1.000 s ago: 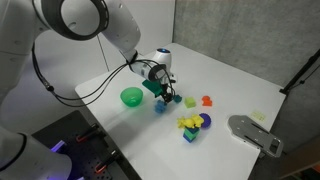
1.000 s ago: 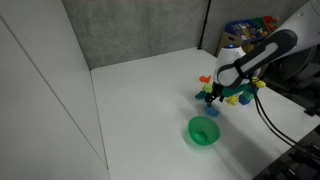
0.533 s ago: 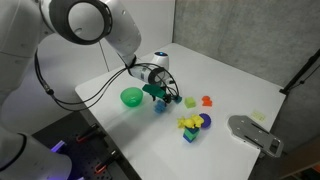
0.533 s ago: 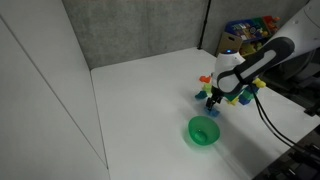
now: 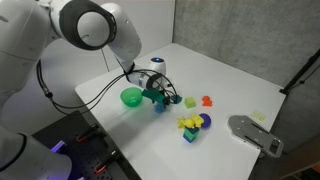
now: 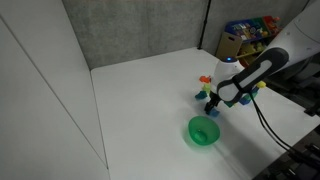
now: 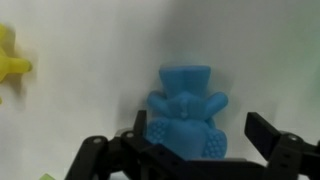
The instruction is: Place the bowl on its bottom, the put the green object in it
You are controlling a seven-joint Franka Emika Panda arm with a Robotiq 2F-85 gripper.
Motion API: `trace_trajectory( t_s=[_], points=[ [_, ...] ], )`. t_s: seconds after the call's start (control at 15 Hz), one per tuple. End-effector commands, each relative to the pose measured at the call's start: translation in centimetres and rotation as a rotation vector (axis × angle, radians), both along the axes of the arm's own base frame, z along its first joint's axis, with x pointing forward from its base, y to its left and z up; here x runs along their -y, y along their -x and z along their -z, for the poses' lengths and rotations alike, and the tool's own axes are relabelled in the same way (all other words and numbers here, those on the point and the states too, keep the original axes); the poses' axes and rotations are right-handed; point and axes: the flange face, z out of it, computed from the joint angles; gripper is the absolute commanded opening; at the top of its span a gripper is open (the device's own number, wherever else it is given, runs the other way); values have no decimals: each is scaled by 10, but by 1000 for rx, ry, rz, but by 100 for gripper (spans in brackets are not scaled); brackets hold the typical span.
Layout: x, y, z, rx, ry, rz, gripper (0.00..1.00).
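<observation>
The bright-green bowl [image 5: 131,97] stands open side up on the white table, also in the other exterior view [image 6: 203,130]. My gripper [image 5: 155,92] hangs low just beside it, jaws open. In the wrist view a small toy figure [image 7: 185,110] lies on the table between my two black fingers [image 7: 262,135]. It looks blue there and touches neither finger. In both exterior views a blue piece shows at the fingertips, with a dark teal-green piece apart from it. The blue piece is the figure in the wrist view.
An orange piece [image 5: 207,100] and a lime-green piece [image 5: 190,100] lie past the gripper. A yellow, purple and blue cluster [image 5: 192,124] sits nearer the front edge. A grey device [image 5: 254,133] lies at the table's end. A yellow piece [image 7: 10,62] shows in the wrist view.
The gripper has come down a little and shifted slightly toward the bowl. The bowl and the loose pieces have not moved.
</observation>
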Motion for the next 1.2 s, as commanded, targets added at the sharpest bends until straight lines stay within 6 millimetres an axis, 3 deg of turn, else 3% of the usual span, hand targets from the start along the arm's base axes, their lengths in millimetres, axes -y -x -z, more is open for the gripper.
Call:
trace_trajectory(
  t_s=[0.0, 0.2, 0.27, 0.33, 0.53, 0.8, 1.13],
  points=[
    [3, 1, 4, 24, 1, -19, 100],
    [3, 2, 8, 35, -3, -10, 100],
    [3, 2, 10, 33, -4, -4, 75],
    [3, 3, 12, 25, -5, -2, 72],
    [3, 5, 15, 20, 0, 1, 49],
    [6, -1, 5, 34, 9, 20, 29],
    [-7, -16, -28, 68, 6, 53, 16]
  ],
)
